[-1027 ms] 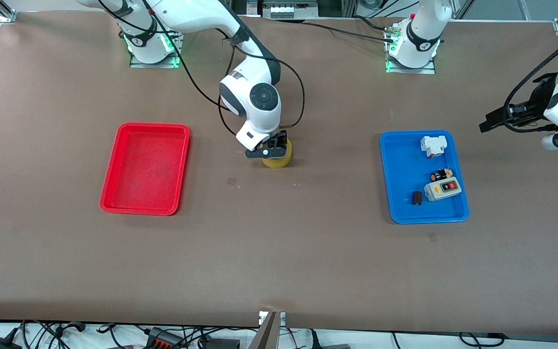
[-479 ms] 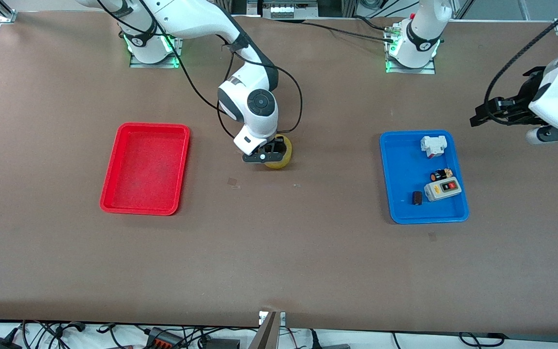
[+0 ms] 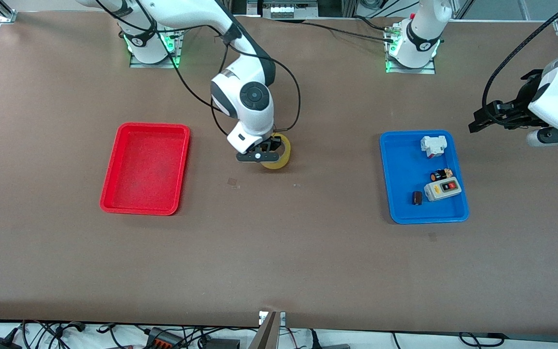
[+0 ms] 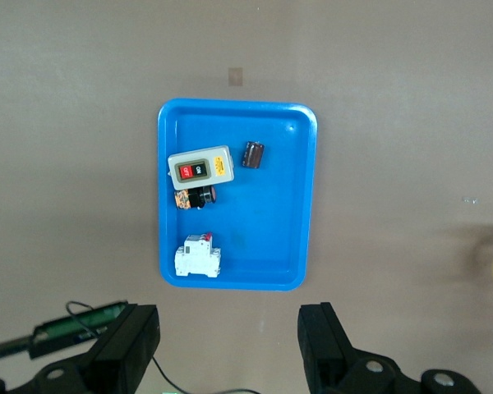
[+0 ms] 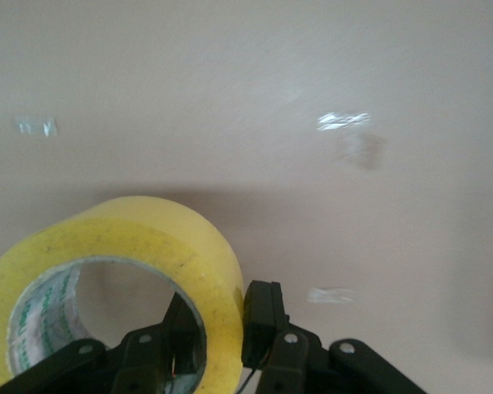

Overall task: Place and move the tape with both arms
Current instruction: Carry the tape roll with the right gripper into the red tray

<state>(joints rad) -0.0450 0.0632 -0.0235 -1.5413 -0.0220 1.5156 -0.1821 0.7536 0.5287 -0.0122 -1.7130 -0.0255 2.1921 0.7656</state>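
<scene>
The yellow tape roll (image 3: 279, 157) is in the middle of the table between the red tray and the blue tray. My right gripper (image 3: 265, 151) is shut on its wall, one finger inside the ring and one outside. In the right wrist view the tape (image 5: 140, 246) stands tilted in my right gripper (image 5: 222, 316), lifted a little off the table. My left gripper (image 3: 482, 118) is up in the air, past the blue tray toward the left arm's end, open and empty. In the left wrist view my left gripper (image 4: 230, 345) shows its fingers wide apart, with the blue tray in view.
A red tray (image 3: 146, 167) lies empty toward the right arm's end. A blue tray (image 3: 402, 167) toward the left arm's end holds a grey switch box (image 3: 442, 189), a white breaker (image 3: 433, 145) and small dark parts; it also shows in the left wrist view (image 4: 287, 205).
My right gripper has shifted slightly toward the right arm's end and raised the tape, tilting it. My left arm has barely moved.
</scene>
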